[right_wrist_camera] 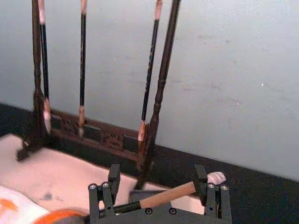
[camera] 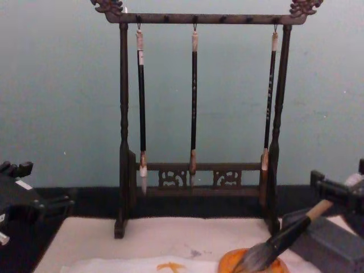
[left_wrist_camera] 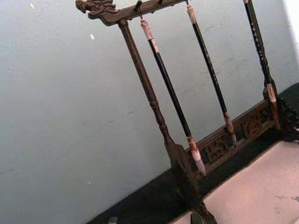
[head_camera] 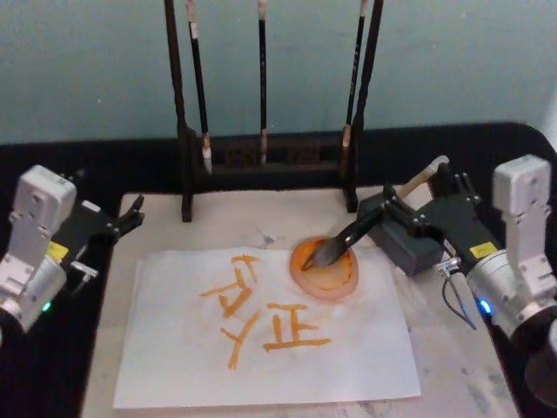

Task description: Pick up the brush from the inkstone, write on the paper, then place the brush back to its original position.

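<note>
Head view has the right end effector (head_camera: 424, 202) at the right of the bench, its fingers open around the pale wooden upper handle of the brush (head_camera: 365, 226). That brush slants down to the left: tan handle up by the fingers, a black lower section, then a thick grey-brown bristle head resting in the orange dish (head_camera: 325, 270). The dish sits at the upper right corner of the paper (head_camera: 261, 383), just beside a dark inkstone (head_camera: 402, 246) lying under the end effector. The white sheet is slightly wrinkled and carries several orange strokes (head_camera: 261, 315) forming characters near its middle. It lies on a beige mat (head_camera: 261, 213).

Chest view shows the bushy bristles (camera: 256, 257) fanned out with their tip over the dish.

Behind the mat stands a dark wooden rack (camera: 196, 19) with three thin black-handled brushes (camera: 194, 108) hanging from its top bar.

The left end effector (head_camera: 129, 215) is parked at the left edge of the mat, fingers fully open, holding nothing.
</note>
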Robot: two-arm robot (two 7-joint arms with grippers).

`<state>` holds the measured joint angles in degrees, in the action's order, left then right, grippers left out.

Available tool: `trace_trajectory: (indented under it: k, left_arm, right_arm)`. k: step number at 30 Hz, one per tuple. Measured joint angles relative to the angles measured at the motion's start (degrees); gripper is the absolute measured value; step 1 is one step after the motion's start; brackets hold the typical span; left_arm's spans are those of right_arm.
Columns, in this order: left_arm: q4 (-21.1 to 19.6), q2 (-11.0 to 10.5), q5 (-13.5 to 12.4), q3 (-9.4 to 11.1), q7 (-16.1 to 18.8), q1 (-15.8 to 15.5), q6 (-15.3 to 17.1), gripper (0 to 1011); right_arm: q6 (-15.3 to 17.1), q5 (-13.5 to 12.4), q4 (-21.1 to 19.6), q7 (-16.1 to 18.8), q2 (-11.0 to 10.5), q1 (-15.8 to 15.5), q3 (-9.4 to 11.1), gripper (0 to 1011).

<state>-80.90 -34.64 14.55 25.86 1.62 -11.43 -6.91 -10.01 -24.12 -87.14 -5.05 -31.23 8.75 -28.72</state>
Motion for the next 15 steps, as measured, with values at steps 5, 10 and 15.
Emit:
trace_trajectory:
  k: [5, 10, 15]
  left_arm:
    - [0.0, 0.0, 0.0, 0.0, 0.0, 0.0, 0.0, 1010]
    - [0.0, 0.0, 0.0, 0.0, 0.0, 0.0, 0.0, 1009]
    - [0.0, 0.0, 0.0, 0.0, 0.0, 0.0, 0.0, 1010]
  right_arm:
    - [-0.28, 4.96, 2.25, -1.73, 0.78, 0.92, -1.15, 1000]
    - [0.56, 6.93, 3.77, -2.14, 1.64, 1.36, -1.16, 1000]
    - [1.63, 7.48, 3.96, -2.14, 1.99, 1.35, -0.73, 1000]
